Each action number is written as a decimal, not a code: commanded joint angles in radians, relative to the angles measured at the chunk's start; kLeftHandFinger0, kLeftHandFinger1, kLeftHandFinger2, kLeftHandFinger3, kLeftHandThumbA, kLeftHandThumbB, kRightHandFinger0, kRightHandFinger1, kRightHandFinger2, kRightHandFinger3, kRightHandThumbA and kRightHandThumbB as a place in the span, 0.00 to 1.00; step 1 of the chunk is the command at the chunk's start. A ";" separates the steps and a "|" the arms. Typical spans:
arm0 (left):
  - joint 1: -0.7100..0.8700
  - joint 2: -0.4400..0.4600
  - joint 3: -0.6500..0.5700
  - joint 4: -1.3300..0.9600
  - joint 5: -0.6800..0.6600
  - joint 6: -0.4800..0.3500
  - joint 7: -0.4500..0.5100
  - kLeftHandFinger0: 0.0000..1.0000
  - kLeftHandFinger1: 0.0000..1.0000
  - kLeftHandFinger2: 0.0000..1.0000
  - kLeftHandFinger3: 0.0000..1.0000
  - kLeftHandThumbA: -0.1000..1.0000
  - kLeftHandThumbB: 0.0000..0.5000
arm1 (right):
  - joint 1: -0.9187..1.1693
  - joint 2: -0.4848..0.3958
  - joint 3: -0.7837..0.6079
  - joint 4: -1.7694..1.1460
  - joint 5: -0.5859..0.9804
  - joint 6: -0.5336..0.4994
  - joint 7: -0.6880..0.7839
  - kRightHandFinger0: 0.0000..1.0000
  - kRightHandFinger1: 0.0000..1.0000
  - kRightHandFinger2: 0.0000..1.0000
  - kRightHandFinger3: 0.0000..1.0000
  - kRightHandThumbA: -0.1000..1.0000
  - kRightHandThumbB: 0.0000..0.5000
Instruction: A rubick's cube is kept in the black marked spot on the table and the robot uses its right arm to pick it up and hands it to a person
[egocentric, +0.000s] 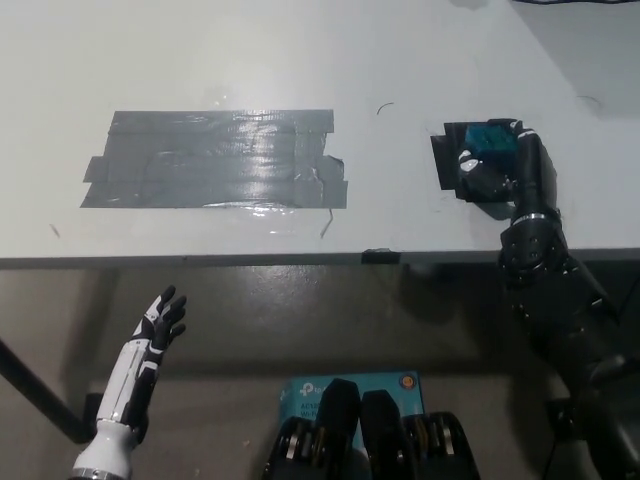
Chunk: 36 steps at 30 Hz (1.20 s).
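Note:
A blue-green Rubik's cube (489, 137) sits over the black marked spot (447, 160) at the right of the white table (300, 60). My black right hand (500, 165) wraps around the cube from the near side, its fingers curled on it and covering most of it. Whether the cube has left the table surface I cannot tell. My white left hand (155, 335) hangs below the table edge at the lower left, fingers spread, holding nothing.
A large patch of grey tape (220, 160) covers the table's left middle. The table's front edge (300, 258) runs across the picture. A blue box (350, 385) lies on the floor near the bottom middle.

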 joint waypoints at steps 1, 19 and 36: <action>-0.009 0.015 0.002 -0.030 -0.012 -0.016 -0.018 1.00 1.00 1.00 1.00 0.96 0.37 | 0.051 0.005 -0.013 0.014 0.030 0.011 -0.001 0.09 0.54 0.91 0.75 0.00 0.45; -0.019 0.017 -0.004 -0.027 0.001 -0.014 -0.016 0.99 1.00 1.00 1.00 0.96 0.37 | 0.269 -0.012 -0.099 -1.289 -0.040 0.201 0.029 0.05 0.49 0.92 0.98 0.00 0.31; -0.032 0.024 -0.002 -0.026 0.006 -0.014 -0.017 0.98 1.00 1.00 1.00 0.97 0.37 | 0.242 -0.013 -0.072 -1.584 -0.097 0.291 0.099 0.04 0.46 0.90 0.95 0.00 0.31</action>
